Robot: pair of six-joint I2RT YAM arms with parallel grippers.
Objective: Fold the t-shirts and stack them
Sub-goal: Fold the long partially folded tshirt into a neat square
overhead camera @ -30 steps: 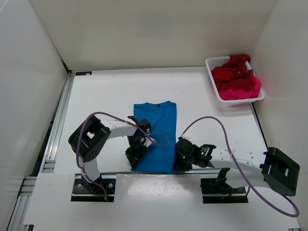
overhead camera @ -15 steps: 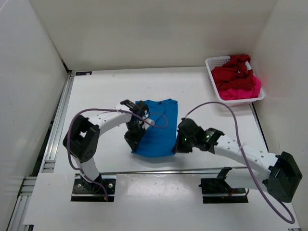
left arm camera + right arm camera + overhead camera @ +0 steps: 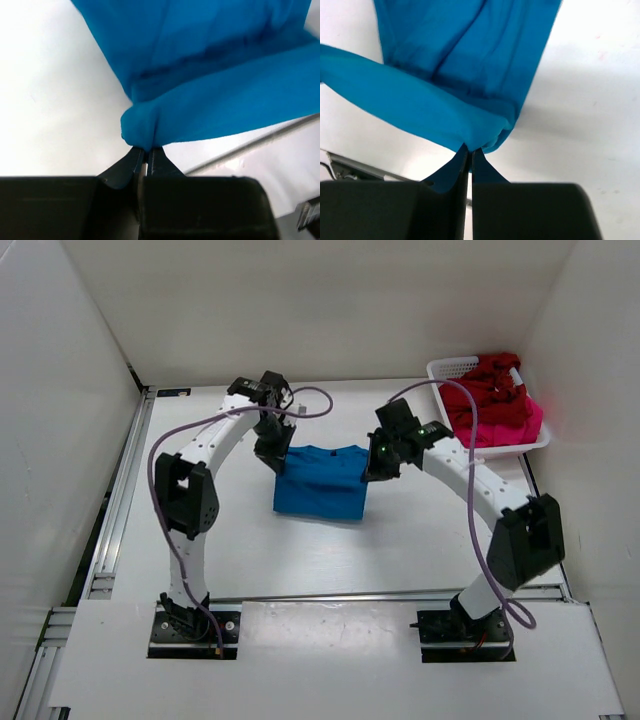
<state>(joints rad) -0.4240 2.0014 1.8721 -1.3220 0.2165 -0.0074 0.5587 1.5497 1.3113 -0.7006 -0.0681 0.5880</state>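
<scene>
The bright blue t-shirt (image 3: pixel 322 485) lies doubled over on the white table, its near half carried back over the far half. My left gripper (image 3: pixel 277 462) is shut on its left corner (image 3: pixel 137 125), bunched at the fingertips. At the right corner (image 3: pixel 485 135) my right gripper (image 3: pixel 368 472) is shut on the cloth too. Both wrist views show the blue fabric stretched away from the pinched corners. A dark red t-shirt (image 3: pixel 485 395) and a pink-magenta one (image 3: pixel 505 428) lie crumpled in the basket.
The white mesh basket (image 3: pixel 448 375) stands at the back right corner. White walls close in the table at the back and both sides. A metal rail (image 3: pixel 125 490) runs along the left edge. Purple cables (image 3: pixel 470 530) loop from both arms.
Both arms have swept from the near edge toward the back, pulling the blue shirt's near hem up and over its far half. The right gripper went from part open to shut.
</scene>
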